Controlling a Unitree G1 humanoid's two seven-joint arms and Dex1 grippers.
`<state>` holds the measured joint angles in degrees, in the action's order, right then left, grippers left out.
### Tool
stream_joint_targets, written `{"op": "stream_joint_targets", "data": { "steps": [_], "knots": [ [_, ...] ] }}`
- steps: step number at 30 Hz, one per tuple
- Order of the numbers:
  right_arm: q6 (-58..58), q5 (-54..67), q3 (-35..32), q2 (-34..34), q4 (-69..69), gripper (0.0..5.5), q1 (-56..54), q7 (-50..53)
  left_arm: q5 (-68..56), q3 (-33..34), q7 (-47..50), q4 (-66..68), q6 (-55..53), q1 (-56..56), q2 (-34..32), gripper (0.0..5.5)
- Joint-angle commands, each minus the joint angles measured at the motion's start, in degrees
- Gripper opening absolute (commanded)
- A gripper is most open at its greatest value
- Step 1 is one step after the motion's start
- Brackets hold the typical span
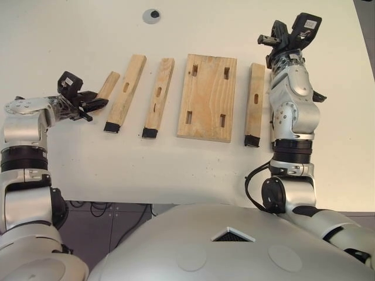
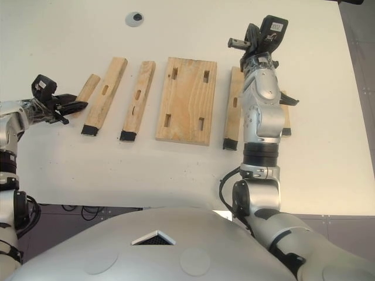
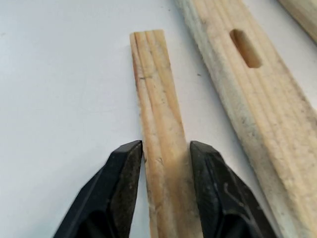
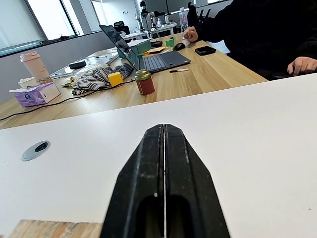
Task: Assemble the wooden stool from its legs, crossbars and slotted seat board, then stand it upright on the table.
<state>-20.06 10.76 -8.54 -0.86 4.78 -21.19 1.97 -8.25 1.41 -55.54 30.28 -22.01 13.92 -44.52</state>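
The slotted seat board [image 1: 207, 96] lies flat in the middle of the white table [image 1: 193, 170]. Two legs with black ends [image 1: 126, 92] [image 1: 159, 96] lie to its left and a third leg [image 1: 255, 103] to its right. A further wooden piece [image 2: 285, 120] is mostly hidden behind the right arm. A short crossbar [image 1: 108, 85] lies at the far left. My left gripper [image 3: 166, 148] holds its near end, one finger pressed on each side, with the bar resting on the table. My right gripper [image 1: 266, 40] is raised beyond the right leg, shut and empty [image 4: 164, 130].
A round grey cable grommet [image 1: 152, 16] sits in the table at the back. The table's front edge [image 1: 176, 202] runs close to me. Behind the table stands a desk with a laptop [image 4: 148, 57] and a person seated at it.
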Motion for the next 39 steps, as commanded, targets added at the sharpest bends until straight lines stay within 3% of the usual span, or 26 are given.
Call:
{"op": "stream_joint_targets", "data": {
  "steps": [1,8,14,22,27,33,39],
  "knots": [
    [-0.5,0.0,-0.5,-1.0,-0.3,0.0,-0.8,-0.1,0.3,-0.6,2.2,-3.3,-3.4,-7.9,1.3,1.28],
    [-3.1,3.9,-0.9,-2.4,0.8,0.0,-6.8,-6.3,-2.8,3.4,17.0,-16.8,1.6,3.0,11.1,1.25],
    [-25.1,29.3,-5.2,-0.6,-1.5,1.06,-12.3,-19.3,-5.8,-4.1,24.3,-33.7,-0.1,6.6,27.5,1.25],
    [-41.6,46.5,-11.9,0.6,1.0,2.42,-13.0,-14.7,-7.7,-7.1,26.4,-40.3,-1.6,2.2,32.3,1.25],
    [-42.6,51.2,-16.5,0.9,5.8,2.43,-15.5,-9.9,-8.4,-10.0,24.2,-43.3,-2.6,-0.4,31.3,1.25],
    [-43.2,53.3,-17.3,-0.1,6.9,1.48,-16.3,-8.2,-8.4,-9.6,24.4,-43.7,-2.7,-0.9,30.4,1.25],
    [-43.2,51.2,-13.9,-0.6,4.7,0.49,-15.8,-8.7,-8.8,-8.9,25.2,-43.6,-2.9,0.2,31.0,1.25]
  ]
}}
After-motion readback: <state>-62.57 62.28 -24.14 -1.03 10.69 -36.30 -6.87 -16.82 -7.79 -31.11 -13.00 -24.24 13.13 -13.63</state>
